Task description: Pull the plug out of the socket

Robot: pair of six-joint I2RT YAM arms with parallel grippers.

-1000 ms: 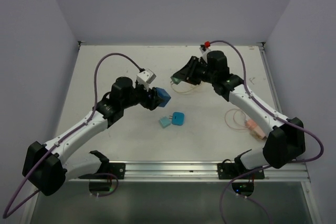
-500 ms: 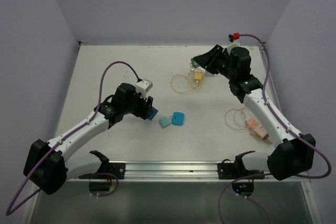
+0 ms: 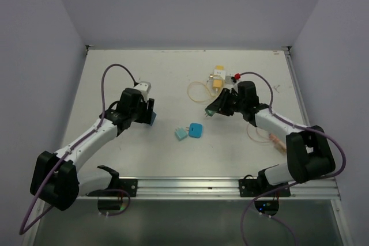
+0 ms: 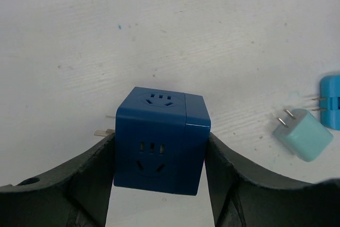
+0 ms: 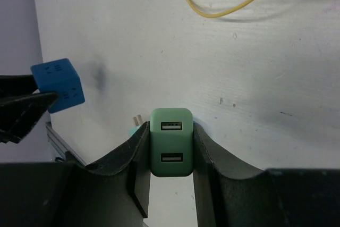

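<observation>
blue socket cube (image 4: 160,141) sits clamped between the left fingers (image 4: 79,184), green plug (image 5: 171,142) between the right fingers (image 5: 219,174).

White table (image 3: 115,73) with teal plug (image 3: 181,134), blue plug (image 3: 196,129), yellow adapter (image 3: 217,79), pink plug (image 3: 278,140).

In the top view the blue socket cube (image 3: 153,120) was mostly hidden behind the left gripper (image 3: 150,112). The left wrist view's right edge cut off the bright blue plug (image 4: 331,102). In the right wrist view, the green charger (image 5: 171,131) had its prongs hidden behind its own body. A pale teal plug (image 5: 133,129) barely showed behind it, and the yellow cable (image 5: 211,16) ran off the top.
</observation>
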